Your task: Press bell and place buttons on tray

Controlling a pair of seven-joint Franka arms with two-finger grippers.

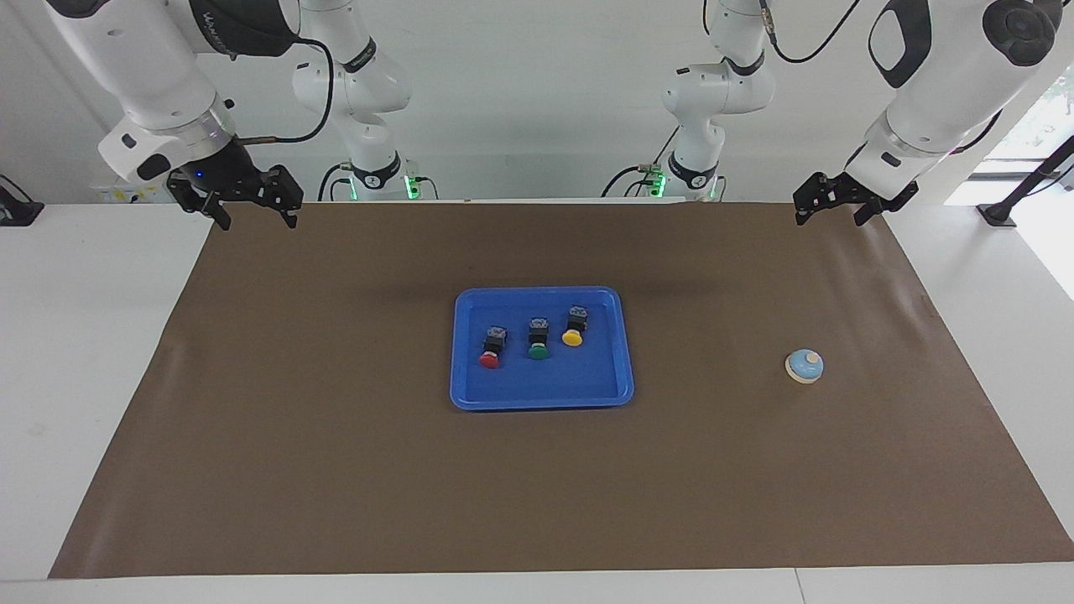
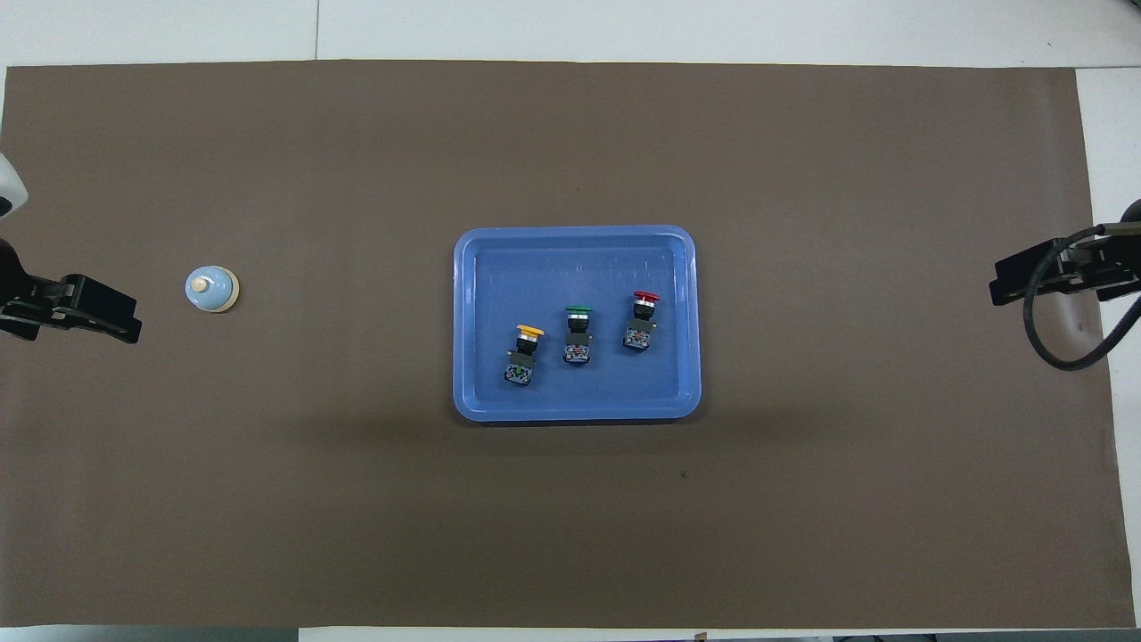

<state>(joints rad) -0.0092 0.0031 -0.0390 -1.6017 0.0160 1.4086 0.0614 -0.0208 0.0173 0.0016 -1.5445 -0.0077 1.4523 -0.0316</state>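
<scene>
The blue tray (image 1: 471, 382) (image 2: 486, 267) lies in the middle of the brown mat. Three buttons lie in it in a row: the red one (image 1: 492, 348) (image 2: 642, 318), the green one (image 1: 539, 338) (image 2: 578, 333) and the yellow one (image 1: 575, 326) (image 2: 524, 352). The light blue bell (image 1: 804, 366) (image 2: 211, 290) stands on the mat toward the left arm's end of the table. My left gripper (image 1: 837, 208) (image 2: 125, 321) hangs open over the mat's edge, apart from the bell. My right gripper (image 1: 256, 208) (image 2: 1003, 287) hangs open over the mat's edge at the right arm's end. Neither holds anything.
The brown mat (image 1: 336, 470) covers most of the white table (image 1: 84, 335). A black cable (image 2: 1052, 339) loops from the right arm. A black stand (image 1: 1019, 197) sits off the mat at the left arm's end.
</scene>
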